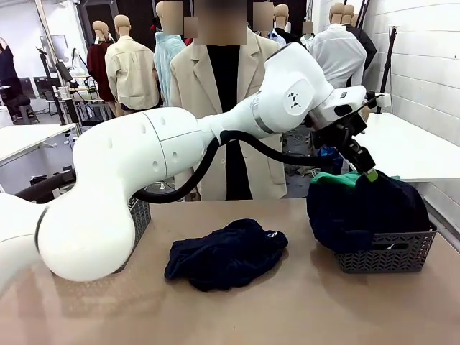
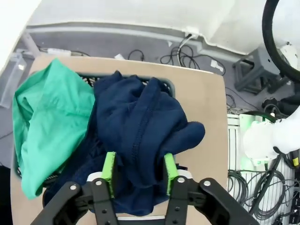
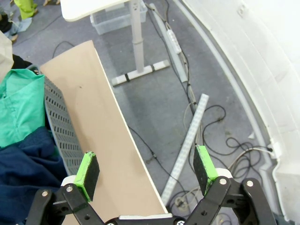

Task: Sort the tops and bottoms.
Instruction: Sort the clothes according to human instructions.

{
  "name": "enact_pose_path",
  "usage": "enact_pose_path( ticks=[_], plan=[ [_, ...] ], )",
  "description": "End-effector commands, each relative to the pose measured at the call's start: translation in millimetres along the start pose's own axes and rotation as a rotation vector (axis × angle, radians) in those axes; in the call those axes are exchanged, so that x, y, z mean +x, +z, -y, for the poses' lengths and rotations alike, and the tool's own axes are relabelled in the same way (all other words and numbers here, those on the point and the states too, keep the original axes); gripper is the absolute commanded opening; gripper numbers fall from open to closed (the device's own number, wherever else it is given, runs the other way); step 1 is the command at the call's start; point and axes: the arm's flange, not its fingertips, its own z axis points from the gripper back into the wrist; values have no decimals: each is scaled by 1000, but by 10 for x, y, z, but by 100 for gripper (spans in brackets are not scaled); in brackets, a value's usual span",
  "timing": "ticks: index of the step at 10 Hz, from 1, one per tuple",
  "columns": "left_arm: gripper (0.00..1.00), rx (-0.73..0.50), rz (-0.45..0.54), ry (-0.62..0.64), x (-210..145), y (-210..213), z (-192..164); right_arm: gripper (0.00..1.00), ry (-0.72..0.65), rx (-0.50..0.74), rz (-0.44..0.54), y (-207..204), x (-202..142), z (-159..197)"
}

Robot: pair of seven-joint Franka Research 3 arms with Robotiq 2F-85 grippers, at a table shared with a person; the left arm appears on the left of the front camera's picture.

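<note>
My left arm reaches across to the grey basket [image 1: 402,253] at the right. My left gripper [image 1: 368,170] hangs just above the pile in it. In the left wrist view my left gripper [image 2: 139,171] stands open, its green pads [image 2: 108,168] either side of a fold of the dark navy garment [image 2: 140,117] that lies on the pile. A bright green garment [image 2: 47,122] lies beside it in the basket [image 2: 169,85]. A dark garment [image 1: 226,253] with a small white label sits crumpled mid-table. My right gripper [image 3: 146,171] is open and holds nothing, past the table edge beside the basket [image 3: 58,126].
A second grey basket [image 1: 140,215] stands at the left, half hidden behind my left arm. A person in a beige blazer [image 1: 188,86] stands at the far side. A white table [image 1: 410,147] is at the right rear. Cables lie on the floor [image 3: 187,93].
</note>
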Motion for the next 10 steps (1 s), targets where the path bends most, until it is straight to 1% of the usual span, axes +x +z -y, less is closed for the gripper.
enact_pose_path(
  ticks=[1,2,3,5,7,8,10],
  plan=[
    [100,-91,-8,46,1601,-241,-984,100,-15,3,-3,-13,-14,-10],
    [100,-138,-23,56,1599,-131,-924,100,-15,3,-3,-13,-14,-10],
    [100,-212,-11,53,1579,-13,-867,100,-15,3,-3,-13,-14,-10],
    [100,-195,-55,83,1442,232,-768,100,-15,3,-3,-13,-14,-10],
    [100,-182,-151,113,1308,392,-699,100,-15,3,-3,-13,-14,-10],
    [100,-174,-33,75,57,479,164,100,-15,3,-3,-13,-14,-10],
    [100,-174,-33,75,57,479,164,100,-15,3,-3,-13,-14,-10]
  ],
)
